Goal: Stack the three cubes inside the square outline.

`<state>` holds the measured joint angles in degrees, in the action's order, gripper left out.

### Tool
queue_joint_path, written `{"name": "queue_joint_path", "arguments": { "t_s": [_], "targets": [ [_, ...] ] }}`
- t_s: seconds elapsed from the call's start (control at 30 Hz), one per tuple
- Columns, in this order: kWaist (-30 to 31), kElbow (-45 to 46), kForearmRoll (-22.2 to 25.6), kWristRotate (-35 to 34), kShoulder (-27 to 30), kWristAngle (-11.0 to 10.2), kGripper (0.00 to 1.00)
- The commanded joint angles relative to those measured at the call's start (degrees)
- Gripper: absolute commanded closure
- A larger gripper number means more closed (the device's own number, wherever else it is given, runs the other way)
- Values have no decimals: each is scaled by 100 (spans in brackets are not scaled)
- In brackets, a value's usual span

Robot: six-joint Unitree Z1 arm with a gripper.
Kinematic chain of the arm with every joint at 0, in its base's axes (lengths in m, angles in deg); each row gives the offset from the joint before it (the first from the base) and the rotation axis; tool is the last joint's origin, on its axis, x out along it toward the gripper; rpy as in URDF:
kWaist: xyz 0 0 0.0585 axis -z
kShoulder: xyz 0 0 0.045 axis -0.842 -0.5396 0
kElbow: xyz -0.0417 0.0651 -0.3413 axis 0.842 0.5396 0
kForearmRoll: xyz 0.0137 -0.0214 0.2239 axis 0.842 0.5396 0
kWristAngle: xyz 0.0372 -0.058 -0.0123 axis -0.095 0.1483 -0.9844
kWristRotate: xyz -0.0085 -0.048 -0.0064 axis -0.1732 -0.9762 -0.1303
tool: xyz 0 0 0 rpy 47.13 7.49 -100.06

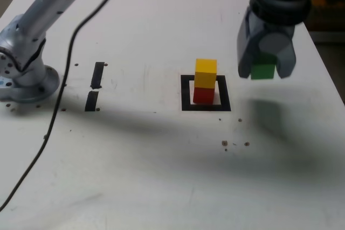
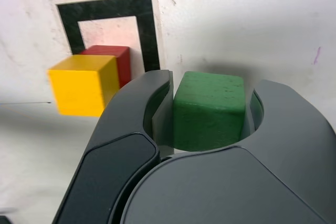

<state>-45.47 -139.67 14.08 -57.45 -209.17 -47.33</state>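
The tabletop (image 1: 135, 176) is seen as the largest thing, and by it all the work is carried. Over its part at the exterior view's right, the claw (image 1: 264, 71) is held in the air by the arm (image 1: 59, 4), of which the base is placed at the exterior view's left. The claw is closed on the green cube (image 1: 262, 71), which is gripped between its 2 fingers, well clear of the surface.

The square outline (image 1: 185, 92) is found to the exterior view's left of the claw, so it is on the side of the arm's base. Inside it 1 stack of 2 cubes is made: the red cube (image 1: 204, 96) is placed below, and the yellow cube (image 1: 206, 72) is carried on its top. By this sideways gap the coming move is decided: the green cube should be brought towards the base, kept above the yellow top, and lowered only when the 2 are in line. How much correction is needed in depth cannot be told exactly. If the green cube is carried too low, the yellow cube may be pushed by it or by the nearer finger. Only this last placing seems to be left.
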Motion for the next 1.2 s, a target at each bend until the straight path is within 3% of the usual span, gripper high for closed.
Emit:
{"name": "queue_joint_path", "arguments": {
  "t_s": [0.0, 0.53, 1.17],
  "targets": [
    [15, 128, 82, -4, 220, -58, 82],
    [-4, 1628, 87, -158, 1637, -196, 82],
    [-55, 2218, 65, -155, 1566, 301, 81]
  ]
}}
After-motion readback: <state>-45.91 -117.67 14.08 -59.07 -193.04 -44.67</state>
